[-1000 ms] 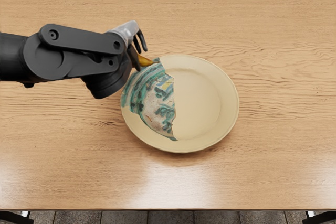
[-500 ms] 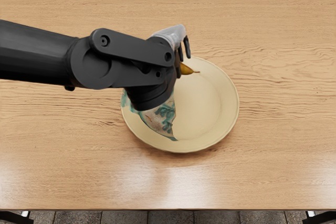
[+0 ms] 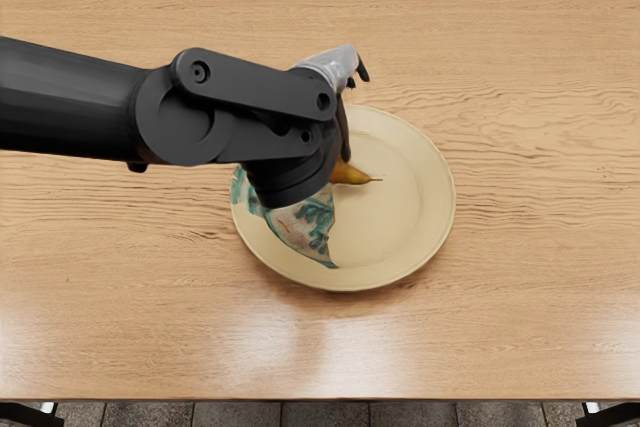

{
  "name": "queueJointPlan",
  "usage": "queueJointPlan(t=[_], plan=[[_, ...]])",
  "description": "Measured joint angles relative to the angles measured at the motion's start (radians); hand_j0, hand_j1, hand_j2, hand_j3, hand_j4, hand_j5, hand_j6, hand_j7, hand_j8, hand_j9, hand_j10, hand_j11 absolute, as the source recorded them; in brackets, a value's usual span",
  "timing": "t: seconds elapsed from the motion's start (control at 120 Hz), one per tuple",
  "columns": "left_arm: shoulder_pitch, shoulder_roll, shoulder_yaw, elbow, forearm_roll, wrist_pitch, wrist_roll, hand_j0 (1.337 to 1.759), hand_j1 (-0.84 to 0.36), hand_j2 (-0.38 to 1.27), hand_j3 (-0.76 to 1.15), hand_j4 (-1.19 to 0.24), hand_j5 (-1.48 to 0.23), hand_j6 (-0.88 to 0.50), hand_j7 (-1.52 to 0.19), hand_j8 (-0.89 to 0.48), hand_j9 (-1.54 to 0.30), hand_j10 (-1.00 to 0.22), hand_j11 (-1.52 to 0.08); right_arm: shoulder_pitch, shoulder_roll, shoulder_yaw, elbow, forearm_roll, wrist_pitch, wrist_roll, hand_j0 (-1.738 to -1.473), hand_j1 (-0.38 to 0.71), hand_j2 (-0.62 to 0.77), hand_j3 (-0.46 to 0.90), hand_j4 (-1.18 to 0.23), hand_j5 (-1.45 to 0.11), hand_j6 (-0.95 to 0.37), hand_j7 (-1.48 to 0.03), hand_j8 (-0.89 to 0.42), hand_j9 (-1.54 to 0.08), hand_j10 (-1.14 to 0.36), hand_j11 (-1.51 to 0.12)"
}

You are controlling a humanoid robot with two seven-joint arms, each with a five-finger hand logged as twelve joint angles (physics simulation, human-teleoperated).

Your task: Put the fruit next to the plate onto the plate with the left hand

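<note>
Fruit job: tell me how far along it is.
Done: the fruit shows inside the rim of the plate, not on the table beside it. In hand: the left hand hangs over the plate's left part, hiding most of the fruit; whether it grips it cannot be told. Left: release if needed, then draw the arm clear. Right arm out of view.

Light wooden table [image 3: 520, 67], cream plate [image 3: 410, 207] lying directly on it
</note>
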State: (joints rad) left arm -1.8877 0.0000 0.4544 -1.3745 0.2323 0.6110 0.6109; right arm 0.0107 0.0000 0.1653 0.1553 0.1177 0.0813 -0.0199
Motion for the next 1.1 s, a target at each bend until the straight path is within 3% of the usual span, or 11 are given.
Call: queueJointPlan(t=[0.217, 0.375, 0.517, 0.675, 0.8, 1.0, 1.1], plan=[[0.02, 0.0, -0.053, -0.004, -0.024, 0.0, 0.0, 1.657, 0.25, 0.07, 0.0, -0.11, -0.15, -0.11, -0.15, -0.08, -0.15, -0.09, -0.15, 0.0, 0.0, 0.002, 0.0, 0.0, 0.0, 0.0, -1.658, -0.31, -0.01, 0.0, -0.03, -0.04, -0.03, -0.04, -0.03, -0.04, -0.03, -0.04], [0.027, 0.001, -0.142, -0.089, -0.026, 0.0, 0.0, 1.658, 0.3, 0.03, 0.0, -0.05, -0.07, -0.05, -0.07, -0.04, -0.07, -0.04, -0.07, 0.0, 0.0, 0.002, 0.0, 0.0, 0.0, 0.0, -1.658, -0.31, -0.01, 0.0, -0.03, -0.04, -0.03, -0.04, -0.03, -0.04, -0.03, -0.04], [0.055, 0.185, -0.228, -0.193, -0.026, 0.0, 0.0, 1.658, 0.33, 0.02, 0.0, -0.03, -0.03, -0.03, -0.03, -0.02, -0.03, -0.02, -0.03, 0.0, 0.0, 0.003, 0.0, 0.0, 0.0, 0.0, -1.658, -0.31, -0.01, 0.0, -0.03, -0.04, -0.03, -0.04, -0.03, -0.04, -0.03, -0.04], [0.063, 0.296, -0.33, -0.257, -0.057, 0.0, 0.0, 1.658, 0.34, 0.01, 0.0, -0.01, -0.02, -0.01, -0.02, -0.01, -0.02, -0.01, -0.02, 0.0, 0.0, 0.003, 0.0, 0.0, 0.0, 0.0, -1.658, -0.31, -0.01, 0.0, -0.03, -0.04, -0.03, -0.04, -0.03, -0.04, -0.03, -0.04], [0.208, 0.326, -0.482, -0.259, -0.105, 0.0, 0.0, 1.658, 0.34, 0.0, 0.0, -0.01, -0.01, -0.01, -0.01, -0.01, -0.01, -0.01, -0.01, 0.003, 0.0, 0.002, 0.0, 0.0, 0.0, 0.0, -1.658, -0.31, -0.01, 0.0, -0.03, -0.04, -0.03, -0.04, -0.03, -0.04, -0.03, -0.04], [0.332, 0.484, -0.735, -0.256, -0.299, 0.0, 0.0, 1.658, 0.35, 0.0, 0.0, 0.0, 0.0, 0.0, 0.0, 0.0, 0.0, 0.0, 0.0, 0.005, 0.0, 0.002, 0.0, 0.0, 0.0, 0.0, -1.658, -0.31, -0.01, 0.0, -0.03, -0.04, -0.03, -0.04, -0.03, -0.04, -0.03, -0.04], [0.417, 0.497, -0.848, -0.255, -0.405, 0.0, 0.0, 1.658, 0.35, 0.0, 0.0, 0.0, 0.0, 0.0, 0.0, 0.0, 0.0, 0.0, 0.0, 0.005, 0.0, 0.002, 0.0, 0.0, 0.0, 0.0, -1.658, -0.31, -0.01, 0.0, -0.03, -0.04, -0.03, -0.04, -0.03, -0.04, -0.03, -0.04]])
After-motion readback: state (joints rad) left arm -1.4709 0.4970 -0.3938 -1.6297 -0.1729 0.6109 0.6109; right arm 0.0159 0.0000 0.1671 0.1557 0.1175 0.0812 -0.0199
